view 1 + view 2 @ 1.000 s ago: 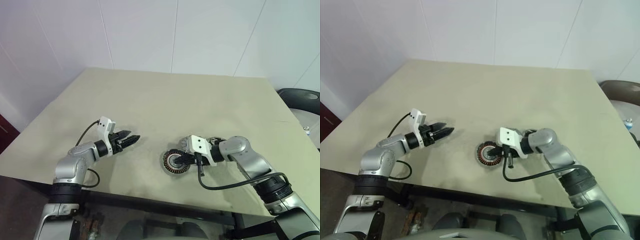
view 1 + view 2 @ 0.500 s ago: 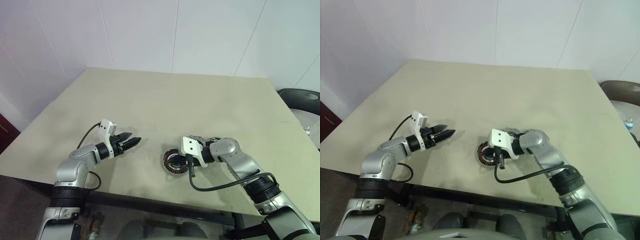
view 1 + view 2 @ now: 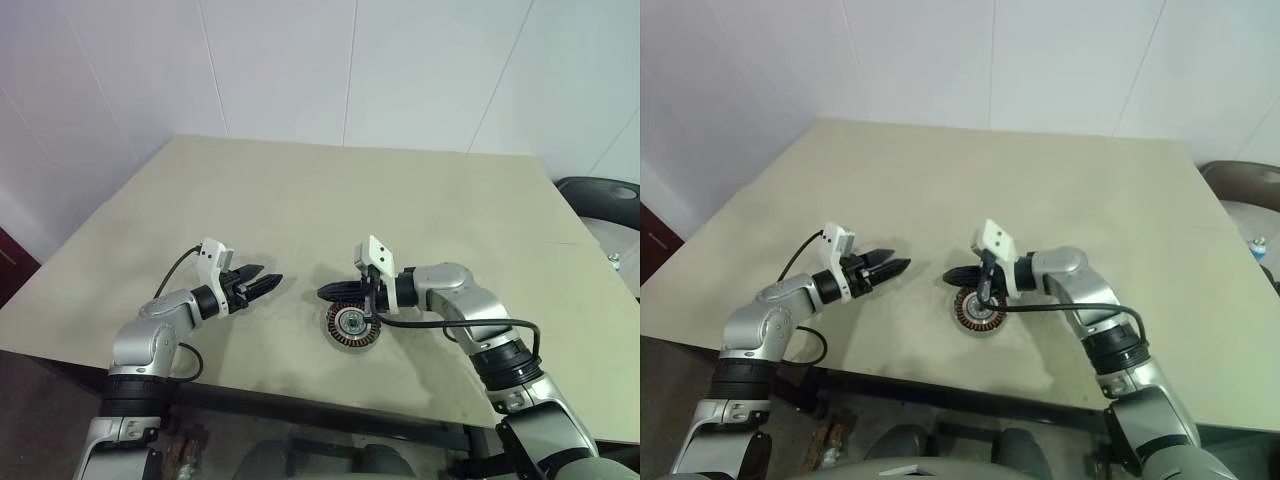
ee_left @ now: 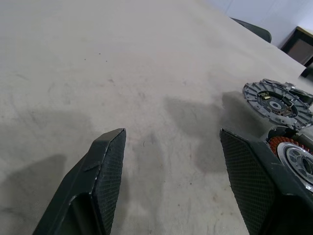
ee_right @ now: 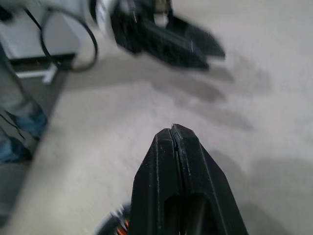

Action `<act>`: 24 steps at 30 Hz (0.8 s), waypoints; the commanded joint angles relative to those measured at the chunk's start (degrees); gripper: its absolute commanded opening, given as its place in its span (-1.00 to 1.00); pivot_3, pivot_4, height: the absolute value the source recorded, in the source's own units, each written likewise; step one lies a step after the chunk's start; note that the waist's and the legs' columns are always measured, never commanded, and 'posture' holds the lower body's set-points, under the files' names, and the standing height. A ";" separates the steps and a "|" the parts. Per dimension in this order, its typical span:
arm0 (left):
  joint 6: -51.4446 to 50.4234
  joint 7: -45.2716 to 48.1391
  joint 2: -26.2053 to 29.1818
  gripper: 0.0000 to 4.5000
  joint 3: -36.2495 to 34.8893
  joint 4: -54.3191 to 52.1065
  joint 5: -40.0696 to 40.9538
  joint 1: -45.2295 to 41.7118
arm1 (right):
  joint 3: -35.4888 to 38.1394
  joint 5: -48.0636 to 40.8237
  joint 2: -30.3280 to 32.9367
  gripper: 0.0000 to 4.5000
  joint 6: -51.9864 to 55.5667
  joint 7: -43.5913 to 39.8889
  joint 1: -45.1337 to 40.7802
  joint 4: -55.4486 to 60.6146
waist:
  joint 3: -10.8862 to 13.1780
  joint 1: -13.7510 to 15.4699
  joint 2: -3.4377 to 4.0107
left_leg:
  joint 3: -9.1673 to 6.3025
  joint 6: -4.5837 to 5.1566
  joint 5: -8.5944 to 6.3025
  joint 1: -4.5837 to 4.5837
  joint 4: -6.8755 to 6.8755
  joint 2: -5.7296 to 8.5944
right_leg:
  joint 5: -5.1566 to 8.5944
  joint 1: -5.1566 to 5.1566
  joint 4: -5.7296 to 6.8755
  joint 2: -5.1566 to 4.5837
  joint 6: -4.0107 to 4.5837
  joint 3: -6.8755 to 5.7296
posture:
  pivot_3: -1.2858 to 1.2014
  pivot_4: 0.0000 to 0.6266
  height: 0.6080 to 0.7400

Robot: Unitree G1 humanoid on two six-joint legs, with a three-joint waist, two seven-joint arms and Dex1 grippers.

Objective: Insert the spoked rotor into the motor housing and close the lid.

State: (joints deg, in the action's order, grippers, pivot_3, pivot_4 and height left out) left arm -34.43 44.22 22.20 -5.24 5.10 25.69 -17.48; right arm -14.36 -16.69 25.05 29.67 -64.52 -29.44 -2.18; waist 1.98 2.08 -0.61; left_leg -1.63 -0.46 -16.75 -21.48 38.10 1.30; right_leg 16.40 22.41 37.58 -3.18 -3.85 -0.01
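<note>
The motor housing (image 3: 352,327), a round cup with copper windings around a pale centre, lies on the table near the front edge. My right gripper (image 3: 325,294) is shut with nothing in it. It hovers just above the housing's far-left rim and points toward my left arm. My left gripper (image 3: 264,284) stands open and empty a short way to the left of the housing, pointing past its far side. In the left wrist view the housing (image 4: 281,145) shows past one finger, and the lid (image 4: 277,102), a flat silver-grey disc with a small hub, lies flat just beyond it. The spoked rotor shows in the centre of the housing, inside the windings.
The beige table (image 3: 330,200) stretches wide and bare behind both arms. A black cable (image 3: 455,325) trails from my right wrist along the forearm. A dark chair (image 3: 600,192) stands off the table's far right corner. The table's front edge runs close beneath both grippers.
My right gripper, still shut, has risen off the housing's centre and swung left, so it now points toward the left gripper. The left arm has stayed put.
</note>
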 commanded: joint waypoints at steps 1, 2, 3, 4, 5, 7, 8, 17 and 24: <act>0.95 -0.07 0.33 0.45 -0.51 -2.08 0.68 -0.07 | 0.62 0.15 1.28 -0.99 -1.11 0.14 -0.39 1.31 | 0.00 -0.04 0.00 | 0.00 0.00 0.00 0.00 0.00 0.01 | 0.00 0.01 0.00 -0.01 0.00 0.00 | 0.03 -1.00 1.00; 0.97 -0.09 0.35 0.45 -0.51 -2.06 0.66 -0.09 | 0.13 1.31 1.89 -0.99 -2.59 0.28 -0.16 0.94 | 0.00 -0.06 0.00 | 0.00 0.00 0.00 -0.01 0.00 0.01 | 0.00 0.01 0.00 -0.02 0.00 0.00 | 0.03 -1.00 1.00; 0.98 -0.11 0.36 0.45 -0.51 -2.05 0.65 -0.11 | -0.19 2.03 2.29 -0.99 -3.52 0.34 0.00 0.72 | 0.00 -0.07 0.00 | 0.00 0.00 0.00 -0.01 -0.01 0.01 | 0.00 0.01 0.00 -0.02 0.00 0.00 | 0.03 -1.00 1.00; 1.01 -0.11 0.40 0.45 -0.53 -2.07 0.66 -0.10 | -1.01 3.56 3.29 -0.99 -5.49 0.16 0.51 0.55 | 0.00 -0.08 0.00 | 0.01 0.00 0.00 -0.01 -0.02 0.01 | 0.00 0.02 0.00 -0.02 0.00 0.00 | 0.03 -1.00 1.00; 1.02 -0.11 0.44 0.45 -0.55 -2.09 0.67 -0.10 | -1.57 4.59 3.96 -0.99 -6.85 0.01 0.87 0.44 | 0.00 -0.06 0.00 | 0.01 0.00 0.00 -0.01 -0.03 0.01 | 0.00 0.02 0.00 -0.02 0.00 0.00 | 0.03 -1.00 1.00; 1.07 -0.16 0.49 0.45 -0.60 -2.11 0.69 -0.10 | -2.99 6.83 5.95 -0.99 -9.77 -0.96 1.99 -0.01 | 0.00 0.00 0.00 | 0.01 0.00 0.00 -0.01 -0.04 0.01 | 0.00 0.03 0.00 -0.02 0.00 0.00 | 0.03 -1.00 1.00; 1.09 -0.19 0.49 0.45 -0.61 -2.12 0.71 -0.09 | -3.17 6.89 6.48 -0.99 -10.02 -1.47 2.36 -0.07 | 0.00 0.01 0.00 | 0.01 0.00 0.00 -0.01 -0.05 0.02 | 0.00 0.03 -0.01 -0.02 0.00 0.00 | 0.03 -1.00 1.00; 1.54 -0.52 0.47 0.45 -0.42 -2.43 0.45 0.43 | -4.13 9.61 7.78 -0.99 -14.07 -2.19 3.27 -2.10 | 0.00 -0.18 0.00 | 0.02 0.00 0.00 0.01 -0.05 0.01 | 0.00 0.01 -0.02 0.00 0.00 0.00 | 0.03 -1.00 1.00; 1.60 -1.23 0.36 0.45 -0.95 -2.79 0.66 0.39 | -5.52 12.97 8.37 -0.99 -17.92 -2.28 2.75 -4.30 | 0.00 -0.01 0.00 | 0.02 0.00 0.00 0.00 -0.05 0.02 | 0.00 0.01 -0.02 -0.01 0.00 0.00 | 0.03 -1.00 1.00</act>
State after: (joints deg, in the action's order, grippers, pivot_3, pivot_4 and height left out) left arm -34.09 43.23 22.35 -5.29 4.32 25.68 -16.48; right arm -19.69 -4.82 32.67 13.39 -66.77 -25.59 -6.28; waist 1.98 2.07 -0.61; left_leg -1.61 -0.46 -16.74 -21.48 38.05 1.32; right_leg 16.40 22.42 37.56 -3.19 -3.85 -0.01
